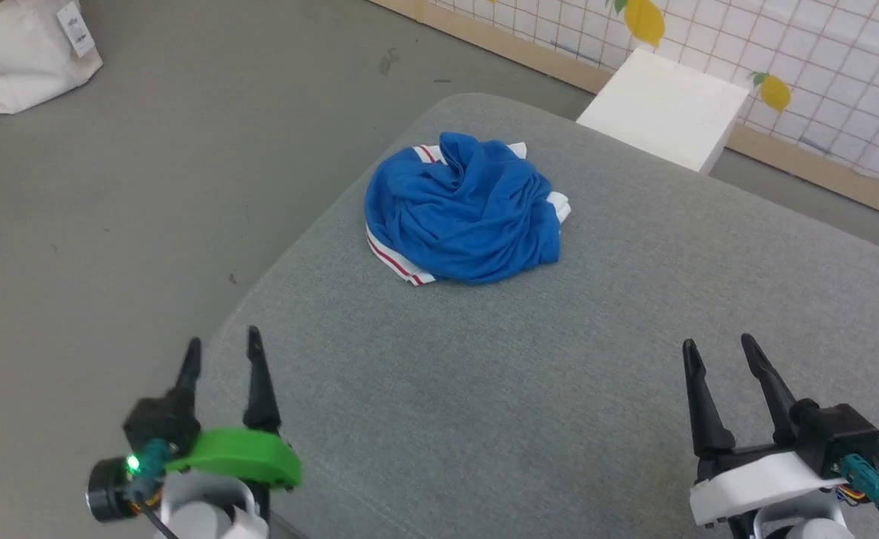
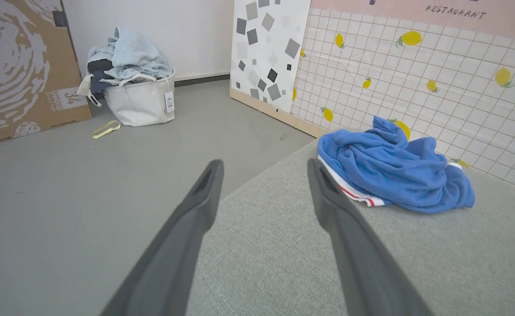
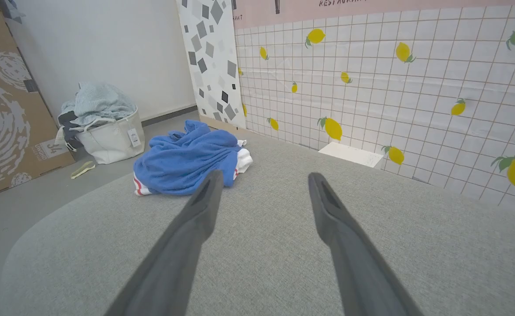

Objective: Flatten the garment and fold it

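Observation:
The garment [image 1: 463, 209] is a royal-blue shirt with white, red-striped trim, crumpled into a heap on the far part of the grey padded table [image 1: 484, 419]. It also lies right of my left fingers in the left wrist view [image 2: 393, 171] and left of my right fingers in the right wrist view [image 3: 187, 158]. My left gripper [image 1: 222, 348] hovers open at the table's near left edge, empty. At the near right my right gripper [image 1: 720, 346] is open and empty too. Both are well short of the shirt.
A white box [image 1: 664, 108] stands behind the table by the lemon-patterned wall [image 3: 393, 87]. On the grey floor to the left sit a white bag of clothes [image 2: 137, 94] and a leaning cardboard sheet [image 2: 20, 66]. The table's left edge runs close to my left gripper.

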Available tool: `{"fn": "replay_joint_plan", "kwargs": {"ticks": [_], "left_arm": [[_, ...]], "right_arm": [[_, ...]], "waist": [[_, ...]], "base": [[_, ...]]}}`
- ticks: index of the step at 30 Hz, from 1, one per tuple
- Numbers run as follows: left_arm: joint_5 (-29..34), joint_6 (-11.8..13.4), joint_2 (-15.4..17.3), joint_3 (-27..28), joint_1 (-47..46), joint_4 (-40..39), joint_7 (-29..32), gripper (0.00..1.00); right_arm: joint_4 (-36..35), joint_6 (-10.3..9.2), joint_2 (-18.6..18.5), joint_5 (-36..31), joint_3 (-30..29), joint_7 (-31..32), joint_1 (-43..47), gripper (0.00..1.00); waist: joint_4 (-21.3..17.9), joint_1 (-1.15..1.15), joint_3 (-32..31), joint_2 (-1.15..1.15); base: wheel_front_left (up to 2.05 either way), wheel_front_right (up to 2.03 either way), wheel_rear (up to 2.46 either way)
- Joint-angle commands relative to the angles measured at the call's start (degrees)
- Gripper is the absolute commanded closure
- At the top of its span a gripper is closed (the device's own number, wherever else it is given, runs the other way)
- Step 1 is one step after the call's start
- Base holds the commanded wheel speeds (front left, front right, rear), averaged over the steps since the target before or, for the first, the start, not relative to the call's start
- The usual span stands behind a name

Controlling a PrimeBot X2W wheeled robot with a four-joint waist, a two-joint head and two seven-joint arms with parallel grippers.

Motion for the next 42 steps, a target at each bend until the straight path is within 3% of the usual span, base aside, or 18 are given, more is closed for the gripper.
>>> {"fn": "replay_joint_plan", "kwargs": {"ticks": [1,5,11,21,30,37,41,42], "left_arm": [[-0.98,-0.38,-0.08,0.70,-2.51,-0.22,-0.37,0.00],[-3.26,-1.78,2.43,2.90,-7.51,-1.36,1.80,0.00],[-8.23,-3.62,8.05,7.54,-16.11,-3.93,10.15,0.00],[-16.68,-2.57,20.12,15.41,-24.57,-5.58,34.42,0.00],[-21.80,4.60,26.78,21.42,-22.73,-3.89,55.60,0.00],[-23.26,11.43,26.55,23.37,-15.38,-4.82,67.77,0.00],[-23.31,14.02,25.85,22.98,-12.01,-7.37,72.29,0.00],[-23.04,14.26,25.94,22.72,-11.36,-7.96,72.87,0.06]], "right_arm": [[-0.26,-0.10,0.06,0.22,0.04,-0.08,-1.22,0.00],[-1.38,-0.10,0.06,0.08,0.47,0.38,-2.99,0.00],[-2.98,-0.10,0.06,-0.81,1.28,0.83,-6.19,0.00],[-1.48,-0.10,0.06,1.88,2.28,-0.24,-11.46,0.00],[-1.21,-0.10,0.06,5.87,3.34,-0.59,-13.90,0.00],[-1.80,-0.10,0.06,7.39,3.90,-0.60,-13.80,0.00],[-1.72,-0.10,0.06,7.53,4.11,-0.60,-14.06,0.00],[-1.70,-0.10,0.06,7.50,4.11,-0.60,-14.08,0.00]], "waist": [[-1.38,0.00,0.94,0.29],[-6.16,0.00,4.17,0.29],[-16.31,0.00,12.29,0.29],[-33.35,0.00,24.24,0.29],[-41.98,0.00,30.39,0.29],[-43.58,0.00,31.27,0.29],[-43.14,0.00,30.52,0.29],[-42.97,0.00,30.17,0.29]], "base": [[0.00,0.00,0.00],[0.00,0.00,0.00],[0.00,0.00,0.00],[0.00,0.00,0.00],[0.00,0.00,0.00],[0.00,0.00,0.00],[0.00,0.00,0.00],[0.00,0.00,0.00]]}}
